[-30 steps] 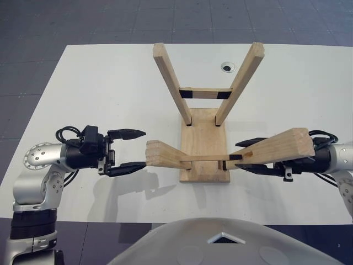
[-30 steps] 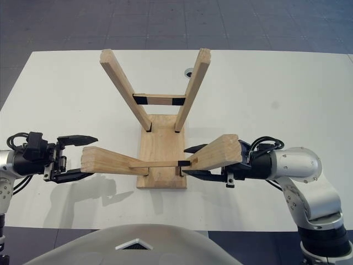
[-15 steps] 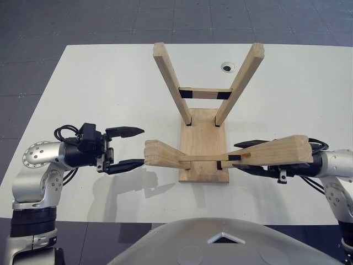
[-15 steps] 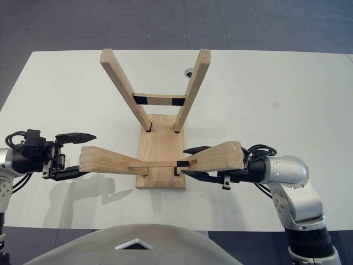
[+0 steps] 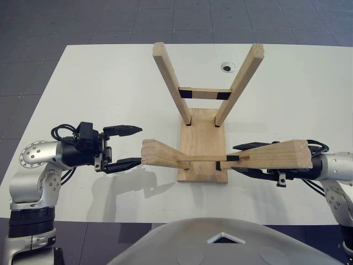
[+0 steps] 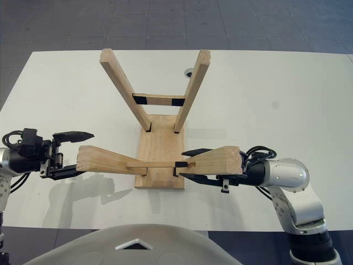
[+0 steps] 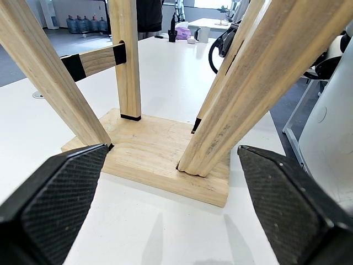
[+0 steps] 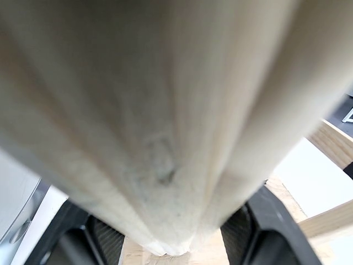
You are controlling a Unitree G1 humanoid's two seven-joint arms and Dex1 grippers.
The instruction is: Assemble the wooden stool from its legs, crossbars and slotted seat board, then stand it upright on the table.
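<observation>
The slotted seat board (image 5: 202, 138) lies flat on the white table. Two far legs (image 5: 171, 83) joined by a black-taped crossbar (image 5: 204, 93) stand in its far slots. A near pair, left leg (image 5: 161, 155) and right leg (image 5: 276, 155) with a thin crossbar (image 5: 201, 159), meets the board's front edge. My right gripper (image 5: 235, 158) is shut on the near right leg, which looms close in the right wrist view (image 8: 165, 110). My left gripper (image 5: 137, 145) is open just left of the near left leg's free end, its pads (image 7: 52, 204) wide apart.
A round cable hole (image 5: 226, 67) sits in the table near the far edge. Bare tabletop (image 5: 94, 83) spreads to the left and right of the stool. The table's front edge runs just below both arms.
The right arm has lowered and levelled the near leg pair, shifting it slightly left. The left gripper has drifted a little left and up, staying open.
</observation>
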